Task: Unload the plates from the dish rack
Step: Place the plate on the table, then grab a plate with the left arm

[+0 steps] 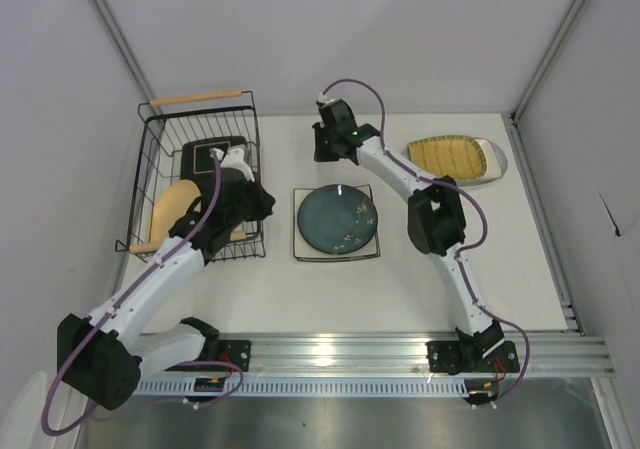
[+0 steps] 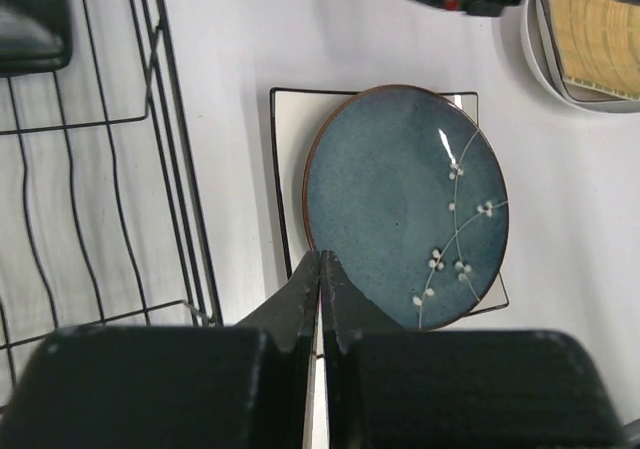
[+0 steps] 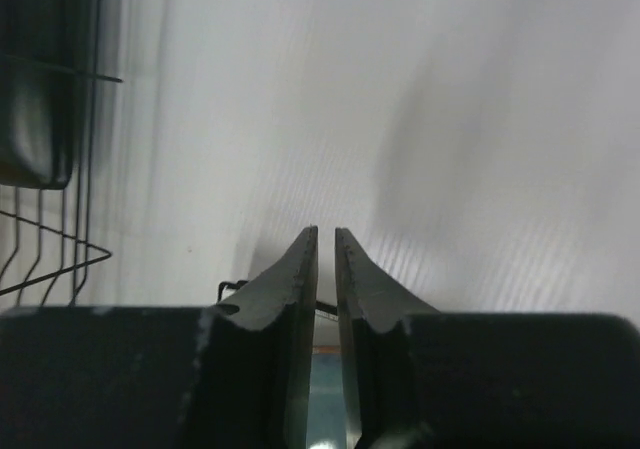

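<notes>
Two plates remain in the black wire dish rack (image 1: 148, 169) at the left of the counter (image 1: 330, 299): a tan round plate (image 1: 172, 212) leaning at the near side and a black-rimmed square plate (image 1: 205, 152) towards the back. A speckled teal round plate (image 1: 337, 219) sits on a white square plate (image 1: 300, 253) mid-counter, and a mustard ribbed plate (image 1: 447, 155) rests on a pale round one (image 1: 493, 159) at the far right. The left end effector (image 2: 320, 269) hangs above the rack's right-hand wall with its fingers pressed together and nothing between them. The right end effector (image 3: 326, 241) hovers over bare counter behind the teal plate, fingers barely parted and empty. The unloading looks a little over half done, and the hazards lie in the rack itself. Fingers that go down closed would knock a rim instead of straddling it. The deep grid sides could catch a finger or a plate edge on the way up and drag the light basket along (nothing visibly pins it down). A thin pinch on a leaning plate could let it swing or slip. With the right arm moving just beyond the teal stack, a plate carried across could clip it, and a hard set-down could chip the ceramic.
</notes>
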Robot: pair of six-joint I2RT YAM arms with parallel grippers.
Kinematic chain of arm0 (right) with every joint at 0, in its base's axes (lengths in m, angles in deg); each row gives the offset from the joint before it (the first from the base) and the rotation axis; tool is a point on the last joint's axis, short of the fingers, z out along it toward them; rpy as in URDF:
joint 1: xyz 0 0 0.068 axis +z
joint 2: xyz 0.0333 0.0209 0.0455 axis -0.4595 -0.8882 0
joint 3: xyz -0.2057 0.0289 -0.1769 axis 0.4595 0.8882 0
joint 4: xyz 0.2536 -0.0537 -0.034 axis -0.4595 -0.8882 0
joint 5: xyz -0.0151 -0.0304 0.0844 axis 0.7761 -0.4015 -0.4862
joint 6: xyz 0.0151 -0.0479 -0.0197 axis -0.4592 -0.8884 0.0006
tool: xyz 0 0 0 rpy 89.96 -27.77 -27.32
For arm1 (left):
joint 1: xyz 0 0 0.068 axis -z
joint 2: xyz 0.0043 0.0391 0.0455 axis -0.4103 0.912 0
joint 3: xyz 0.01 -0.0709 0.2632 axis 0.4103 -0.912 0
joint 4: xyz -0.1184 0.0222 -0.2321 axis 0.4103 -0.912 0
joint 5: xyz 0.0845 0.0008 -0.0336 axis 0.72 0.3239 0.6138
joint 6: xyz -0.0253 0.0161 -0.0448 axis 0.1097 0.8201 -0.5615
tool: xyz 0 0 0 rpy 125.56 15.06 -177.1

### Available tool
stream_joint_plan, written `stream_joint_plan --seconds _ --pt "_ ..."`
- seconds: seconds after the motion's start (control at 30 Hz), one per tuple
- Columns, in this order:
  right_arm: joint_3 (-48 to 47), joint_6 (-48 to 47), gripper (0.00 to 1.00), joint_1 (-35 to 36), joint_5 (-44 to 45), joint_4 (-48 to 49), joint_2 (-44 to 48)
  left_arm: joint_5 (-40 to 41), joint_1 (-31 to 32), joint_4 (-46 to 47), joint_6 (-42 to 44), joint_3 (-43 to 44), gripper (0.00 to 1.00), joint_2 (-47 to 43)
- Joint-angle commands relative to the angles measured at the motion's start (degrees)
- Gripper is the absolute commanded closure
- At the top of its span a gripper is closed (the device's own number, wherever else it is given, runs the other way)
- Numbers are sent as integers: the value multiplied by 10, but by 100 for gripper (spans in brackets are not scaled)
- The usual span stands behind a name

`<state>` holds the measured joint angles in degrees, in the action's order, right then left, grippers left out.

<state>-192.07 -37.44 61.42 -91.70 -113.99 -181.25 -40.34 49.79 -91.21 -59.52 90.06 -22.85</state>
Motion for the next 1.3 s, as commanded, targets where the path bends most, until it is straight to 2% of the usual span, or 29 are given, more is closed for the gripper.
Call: stream_joint_plan --seconds 0.0,0.03,0.07,0.1,0.13,0.17,0.2,0.23,0.33,0.43,0.53,0.63,0.73,0.9,1.0,1.1,1.17,1.2,1.27 --pt "57 -9 80 3 68 81 114 40 3 -20 10 35 94 -50" --pt "89 -11 76 3 67 116 158 49 2 -23 13 37 84 -62" --pt "136 -12 66 2 61 128 178 60 2 -26 20 38 77 -72" --pt "155 -12 61 2 43 134 195 85 2 -33 25 39 69 -91" --pt "169 -13 54 2 32 136 224 102 -1 -44 30 50 52 -97" --pt "197 -13 39 2 23 136 238 118 -3 -55 43 59 44 -100" --pt "212 -13 2 2 6 132 253 150 -8 -69 48 68 36 -99" --pt "226 -13 0 2 -18 131 279 162 -18 -98 54 90 24 -96" --pt "309 -10 0 1 -55 149 323 204 -42 -143 75 134 9 -76" --pt "399 -6 0 4 -74 177 391 234 -77 -164 95 155 3 -40" --pt "476 -10 0 5 -85 197 452 253 -116 -176 111 155 2 -14" --pt "524 -2 0 -2 -84 203 496 238 -149 -172 128 145 2 31" --pt "542 7 0 -6 -89 197 511 260 -159 -181 138 135 4 92" --pt "601 25 0 -7 -108 213 529 267 -166 -165 152 113 6 127" --pt "630 38 0 -10 -116 227 544 274 -174 -164 168 117 12 149" --pt "648 42 0 -12 -117 231 557 260 -191 -171 174 120 25 173" --pt "654 41 0 -15 -115 229 565 248 -199 -169 176 120 44 174" --pt "657 42 0 -20 -116 229 568 247 -200 -167 177 120 59 172" --pt "665 41 0 -25 -117 228 573 245 -201 -168 177 119 73 166"
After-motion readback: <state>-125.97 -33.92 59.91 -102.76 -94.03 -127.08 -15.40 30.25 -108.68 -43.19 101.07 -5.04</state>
